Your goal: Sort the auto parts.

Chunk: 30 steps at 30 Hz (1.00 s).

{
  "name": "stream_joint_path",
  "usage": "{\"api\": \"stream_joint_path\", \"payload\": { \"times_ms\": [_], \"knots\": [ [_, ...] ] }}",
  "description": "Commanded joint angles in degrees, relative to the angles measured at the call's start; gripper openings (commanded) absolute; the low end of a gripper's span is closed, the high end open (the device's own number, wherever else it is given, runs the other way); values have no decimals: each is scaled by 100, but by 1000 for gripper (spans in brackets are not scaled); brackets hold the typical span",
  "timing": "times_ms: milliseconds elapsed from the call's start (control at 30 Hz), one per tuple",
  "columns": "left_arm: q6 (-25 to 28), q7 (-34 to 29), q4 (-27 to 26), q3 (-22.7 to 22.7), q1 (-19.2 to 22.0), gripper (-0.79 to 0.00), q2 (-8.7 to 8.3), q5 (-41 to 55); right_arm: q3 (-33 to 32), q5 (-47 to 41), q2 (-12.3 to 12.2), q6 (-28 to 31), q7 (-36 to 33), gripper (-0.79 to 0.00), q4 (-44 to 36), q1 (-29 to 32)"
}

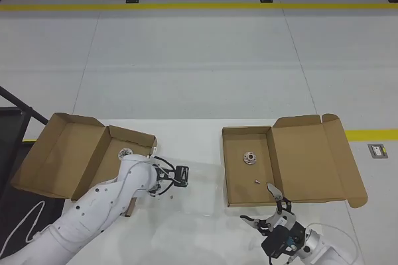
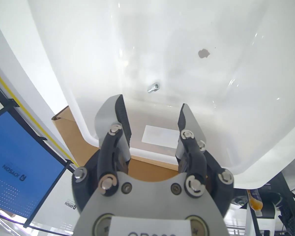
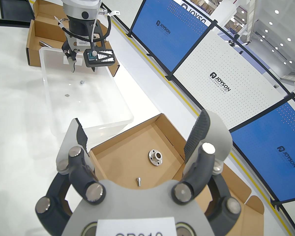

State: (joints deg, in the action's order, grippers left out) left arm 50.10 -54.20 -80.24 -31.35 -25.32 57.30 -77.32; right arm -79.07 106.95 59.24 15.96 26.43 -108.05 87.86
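With a flange (image 3: 155, 157) and a small bolt (image 3: 139, 181) already in the right box (image 3: 118, 163), a loose bolt (image 2: 153, 87) waits in the clear tray (image 2: 211, 13) just beyond my open left jaws, my right jaws open and empty.

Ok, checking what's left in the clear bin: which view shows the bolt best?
The left wrist view: the bolt lies just ahead of the open left gripper, hollow head visible. The right wrist view shows it as a distant speck; in the top view it is too small to tell.
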Motion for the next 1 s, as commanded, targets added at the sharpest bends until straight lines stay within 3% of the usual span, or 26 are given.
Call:
{"api": "stream_joint_path", "payload": {
  "times_ms": [0, 67, 300, 967],
  "knots": [
    [2, 4, 104, 221, 126, -342, 4, 85, 0, 0, 0, 0, 0, 0, 0, 0],
    [-69, -67, 202, 404, 224, -394, 26, 169, 0, 0, 0, 0, 0, 0, 0, 0],
    [-209, -206, 583, 849, 520, -419, 211, 537, 0, 0, 0, 0, 0, 0, 0, 0],
    [-701, 36, 1805, 1181, 727, -474, 923, 248, 0, 0, 0, 0, 0, 0, 0, 0]
  ]
}}
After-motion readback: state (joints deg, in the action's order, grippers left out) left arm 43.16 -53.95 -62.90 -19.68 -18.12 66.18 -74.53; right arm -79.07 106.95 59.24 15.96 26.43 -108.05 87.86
